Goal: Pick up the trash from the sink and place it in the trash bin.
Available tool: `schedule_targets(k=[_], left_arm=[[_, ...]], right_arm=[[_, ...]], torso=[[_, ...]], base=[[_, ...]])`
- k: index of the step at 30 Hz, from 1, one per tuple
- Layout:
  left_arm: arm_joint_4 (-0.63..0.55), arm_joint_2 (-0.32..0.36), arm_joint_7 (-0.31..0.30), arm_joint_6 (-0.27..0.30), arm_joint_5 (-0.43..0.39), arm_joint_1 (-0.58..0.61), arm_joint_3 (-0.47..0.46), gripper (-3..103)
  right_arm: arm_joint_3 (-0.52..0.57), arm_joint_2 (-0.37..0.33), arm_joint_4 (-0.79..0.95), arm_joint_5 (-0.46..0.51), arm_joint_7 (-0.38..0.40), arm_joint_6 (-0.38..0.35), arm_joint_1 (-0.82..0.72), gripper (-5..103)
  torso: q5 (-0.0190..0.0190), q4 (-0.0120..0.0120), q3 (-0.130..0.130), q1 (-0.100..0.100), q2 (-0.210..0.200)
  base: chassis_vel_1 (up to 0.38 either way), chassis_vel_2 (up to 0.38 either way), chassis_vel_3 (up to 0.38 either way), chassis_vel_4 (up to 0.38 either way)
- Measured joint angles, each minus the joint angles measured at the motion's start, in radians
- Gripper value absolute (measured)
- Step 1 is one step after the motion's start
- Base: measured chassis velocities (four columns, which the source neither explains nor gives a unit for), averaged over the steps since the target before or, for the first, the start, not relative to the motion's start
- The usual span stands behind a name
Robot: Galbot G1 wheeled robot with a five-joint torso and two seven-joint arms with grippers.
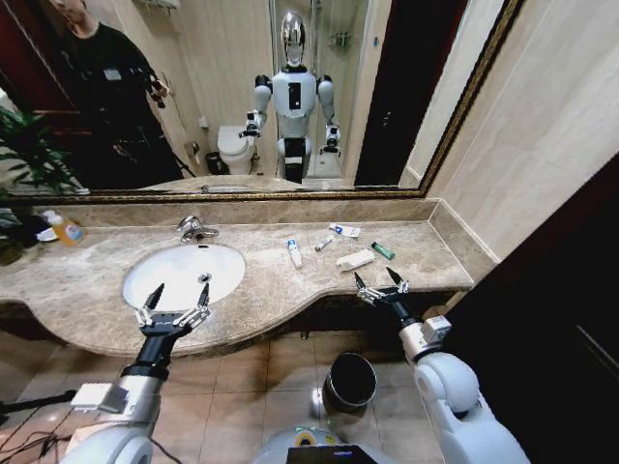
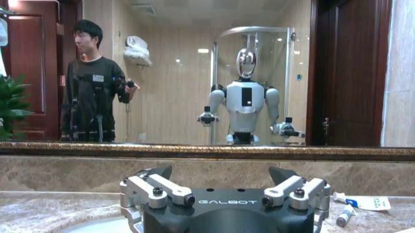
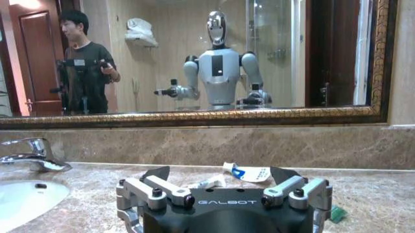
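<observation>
"GALBOT" on left end effector [image 2: 220, 182], right end effector [image 3: 220, 182].

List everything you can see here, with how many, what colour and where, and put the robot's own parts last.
sink: one, white, set in countertop, left
faucet: one, chrome, behind sink
countertop: one, beige marble
white bottle with blue cap: one, right of sink
small tube: one, white-blue, on countertop
flat packet: one, white-blue, near backsplash
white packet: one, right countertop
green tube: one, right countertop
orange-liquid bottle: one, far left
trash bin: one, dark, floor
mirror: one, wall
left gripper: open, at sink's front rim
right gripper: open, at counter's front edge
</observation>
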Motion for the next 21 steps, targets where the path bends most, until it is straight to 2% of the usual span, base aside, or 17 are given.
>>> schedule_targets(k=[17, 20, 21], left_arm=[[0.0, 0.0, 0.0, 0.0, 0.0, 0.0, 0.0, 100], [0.0, 0.0, 0.0, 0.0, 0.0, 0.0, 0.0, 100], [0.0, 0.0, 0.0, 0.0, 0.0, 0.0, 0.0, 100]], right_arm=[[0.0, 0.0, 0.0, 0.0, 0.0, 0.0, 0.0, 100], [0.054, 0.045, 0.018, -0.022, 0.048, -0.034, -0.046, 100], [0.062, 0.054, 0.021, -0.026, 0.055, -0.039, -0.056, 100]], torso=[[0.0, 0.0, 0.0, 0.0, 0.0], [-0.0001, 0.0006, 0.0, 0.0, 0.0], [-0.0001, 0.0, 0.0, 0.0, 0.0]], base=[[0.0, 0.0, 0.0, 0.0], [0.0, 0.0, 0.0, 0.0], [0.0, 0.0, 0.0, 0.0]])
